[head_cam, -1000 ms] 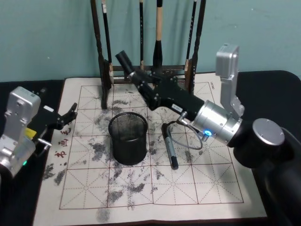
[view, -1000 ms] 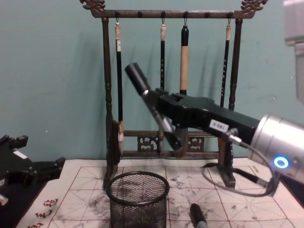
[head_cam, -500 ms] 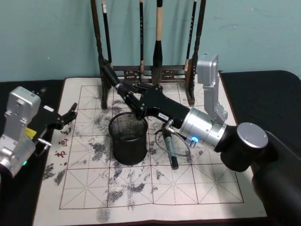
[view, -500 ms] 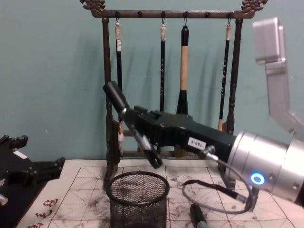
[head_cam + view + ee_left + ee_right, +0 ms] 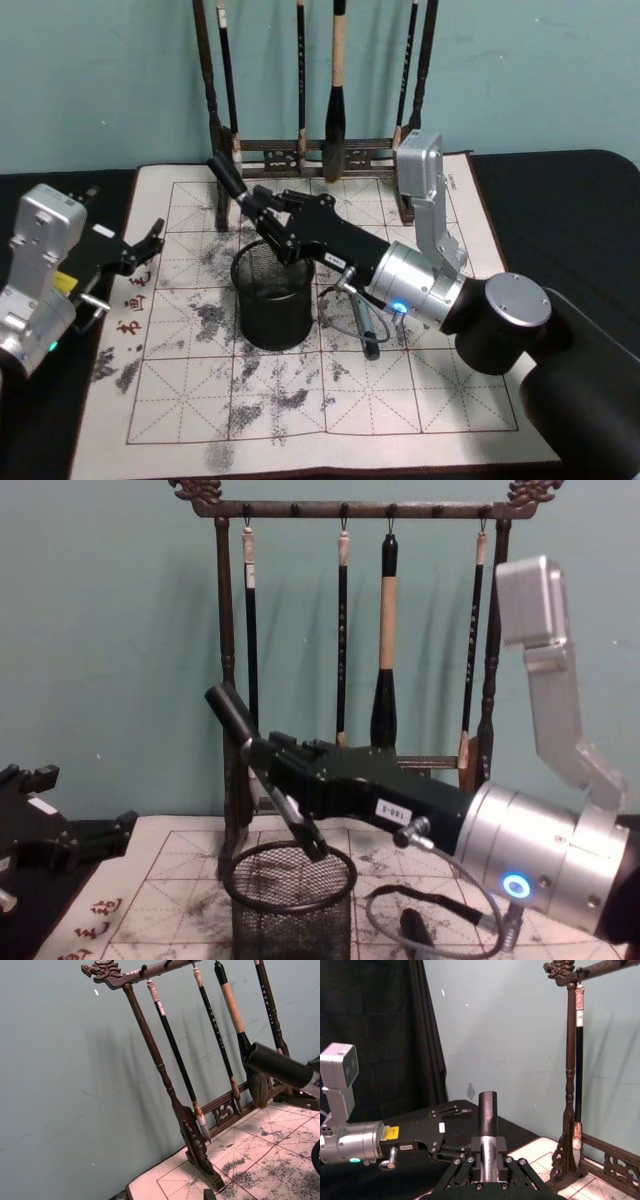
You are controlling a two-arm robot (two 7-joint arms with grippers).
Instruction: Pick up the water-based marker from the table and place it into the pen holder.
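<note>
Head view, centre: the right gripper is seen clamped on the black cylindrical water-based marker, which is held clear of the table, tilted with its upper end toward the upper left of the frame. In the chest view the lower end is seen at about the rim of the short round black wire-mesh pen holder, on its far side. Whether the tip is already inside the rim cannot be told.

The holder is found standing upright on the white ink-stained calligraphy mat with the reddish grid.

The left gripper is noted parked at the left edge, fingers parted and empty.

Risks, as judged:
- If the marker is released at this tilt, the rim may be struck and the marker may be thrown out onto the mat.
- The mesh cup is judged light. It may be pushed or tipped if the fingers are lowered against its rim.
- The marker's upper end is seen near the left post of the tall dark wooden brush rack, which may be knocked if the wrist is swung upright.
- A second dark pen is seen lying on the mat just right of the holder, under a loop of grey cable, and may be dragged by it.
</note>
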